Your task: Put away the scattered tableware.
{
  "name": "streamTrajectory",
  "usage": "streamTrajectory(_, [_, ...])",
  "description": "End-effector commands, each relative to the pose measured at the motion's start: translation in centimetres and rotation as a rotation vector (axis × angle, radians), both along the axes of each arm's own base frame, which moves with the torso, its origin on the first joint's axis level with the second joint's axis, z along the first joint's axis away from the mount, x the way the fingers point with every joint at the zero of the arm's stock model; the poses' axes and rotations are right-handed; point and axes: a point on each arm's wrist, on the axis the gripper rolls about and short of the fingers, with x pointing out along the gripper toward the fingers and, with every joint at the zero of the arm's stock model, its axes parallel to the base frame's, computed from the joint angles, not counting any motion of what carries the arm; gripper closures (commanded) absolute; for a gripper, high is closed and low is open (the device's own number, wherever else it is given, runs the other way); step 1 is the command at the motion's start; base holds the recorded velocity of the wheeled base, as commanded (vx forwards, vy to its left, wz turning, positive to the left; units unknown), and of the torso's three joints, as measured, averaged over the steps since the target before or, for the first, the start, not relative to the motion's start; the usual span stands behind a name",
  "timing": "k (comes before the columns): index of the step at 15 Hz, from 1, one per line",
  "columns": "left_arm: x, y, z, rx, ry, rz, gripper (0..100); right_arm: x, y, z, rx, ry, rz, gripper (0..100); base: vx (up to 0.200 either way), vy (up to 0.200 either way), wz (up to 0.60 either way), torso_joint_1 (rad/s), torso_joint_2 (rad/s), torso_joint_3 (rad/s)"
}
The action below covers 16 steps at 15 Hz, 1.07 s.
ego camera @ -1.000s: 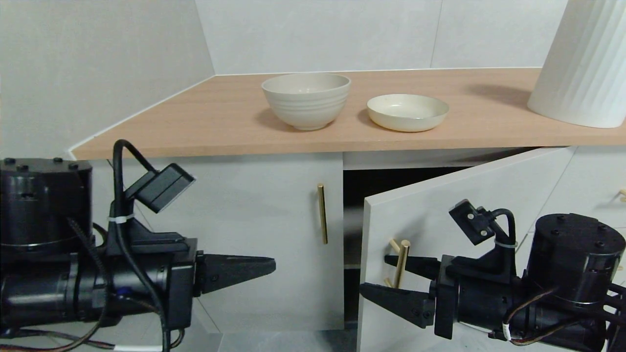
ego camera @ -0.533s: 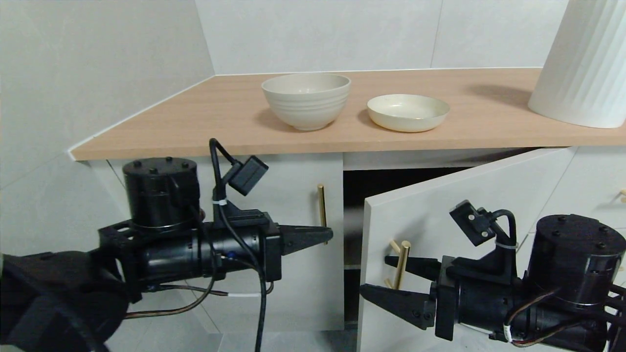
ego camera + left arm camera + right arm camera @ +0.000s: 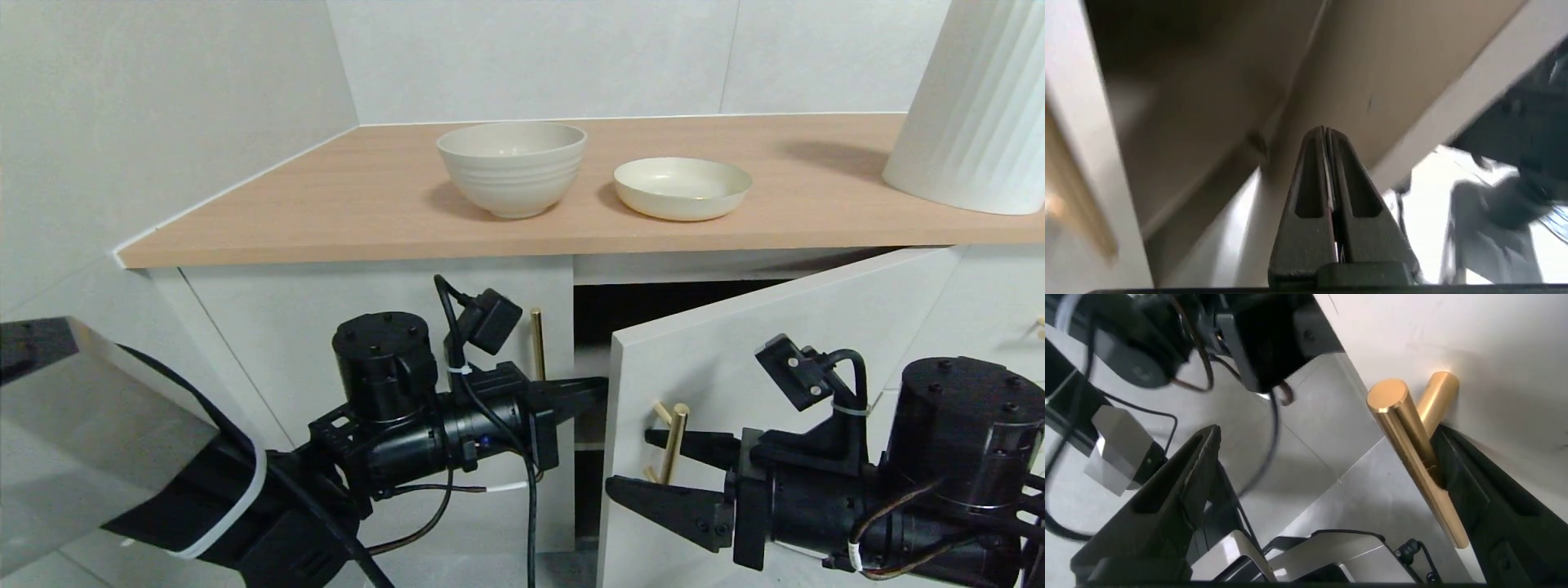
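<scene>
Right gripper [image 3: 627,461], nearest: jaws spread wide and empty, one on each side of the brass handle [image 3: 673,439] of the open door [image 3: 735,343]. In the right wrist view one finger [image 3: 1490,498] lies close against the handle, possibly touching it, though the angle leaves this uncertain. The other finger [image 3: 1180,506] stands well apart from it. The handle's long axis runs near upright, just beside the door's free edge.

Left gripper [image 3: 598,385]: jaws pressed together, gripping nothing. Its tip sits in the dark gap just beside the door's free edge and points into the cabinet. On the far side of that gap from the door is the shut door [image 3: 392,294], with its own upright handle [image 3: 537,353].

Above the door, on the counter [image 3: 326,212]: bowl [image 3: 512,167] and dish [image 3: 682,188], both upright with mouths up, side by side but apart. Both are round, with no long axis. The dish stands above the door's free edge, the bowl left of it.

Farthest, above the door's hinge side: a ribbed white vase [image 3: 971,106].
</scene>
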Motion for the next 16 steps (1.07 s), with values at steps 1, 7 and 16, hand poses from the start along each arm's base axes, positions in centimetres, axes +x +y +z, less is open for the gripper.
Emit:
streamTrajectory(1, [0.0,-1.0,-1.2,0.011,0.016,-0.01,100,0.0,-0.1,0.0,-0.001,0.0,-0.003,0,0.0,0.0,0.0,0.0,0.0,0.0])
streamTrajectory(7, [0.0,-3.9,-1.5,-0.012,-0.024,0.003,100,-0.1,-1.0,-0.8,-0.041,-0.013,-0.025,0,0.0,0.0,0.0,0.0,0.0,0.0])
streamTrajectory(16, [0.1,-4.1,0.6,-0.053,-0.071,-0.003,100,-3.5,-5.7,-0.9,-0.154,-0.139,-0.15,0,0.0,0.0,0.0,0.0,0.0,0.0])
